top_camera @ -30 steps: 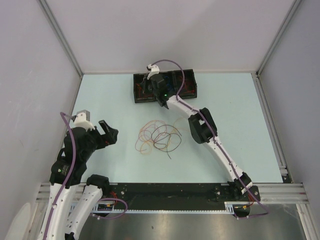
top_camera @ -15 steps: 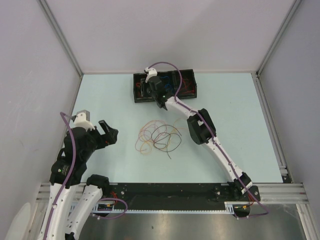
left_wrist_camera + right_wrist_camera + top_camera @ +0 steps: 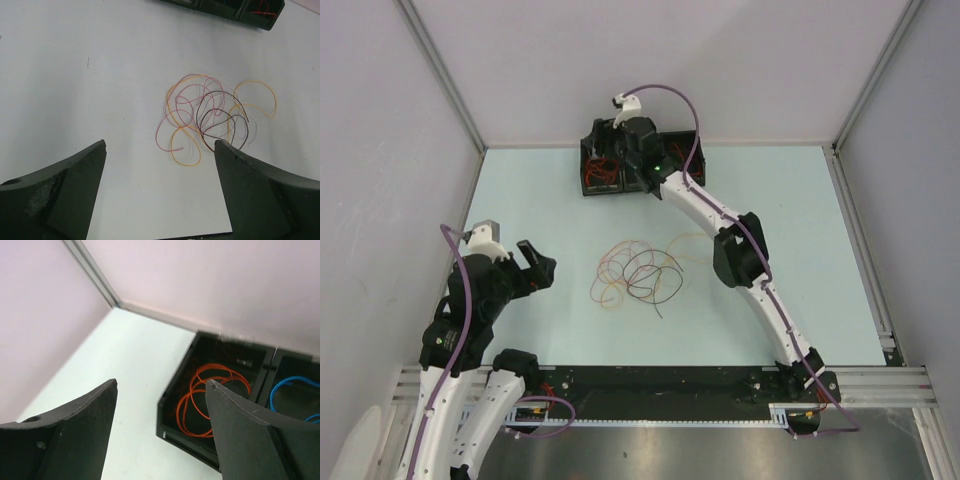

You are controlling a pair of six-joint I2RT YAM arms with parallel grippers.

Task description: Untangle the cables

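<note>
1. Two grippers show. The left gripper (image 3: 537, 262) is nearest, at the table's (image 3: 810, 250) left side, with its fingers wide and empty.
2. Mid-table, the cables (image 3: 638, 272) lie in one loose tangle.
3. Farthest, the right gripper (image 3: 161, 382) hangs over a black tray (image 3: 180, 440), fingers wide and empty. Below it, an orange cable (image 3: 210, 400) and a blue cable (image 3: 292, 385) lie in neighbouring compartments.

Nothing can be read in any view: the cables (image 3: 638, 272), tray (image 3: 185, 442) and table (image 3: 800, 250) bear no legible text, label or number.
</note>
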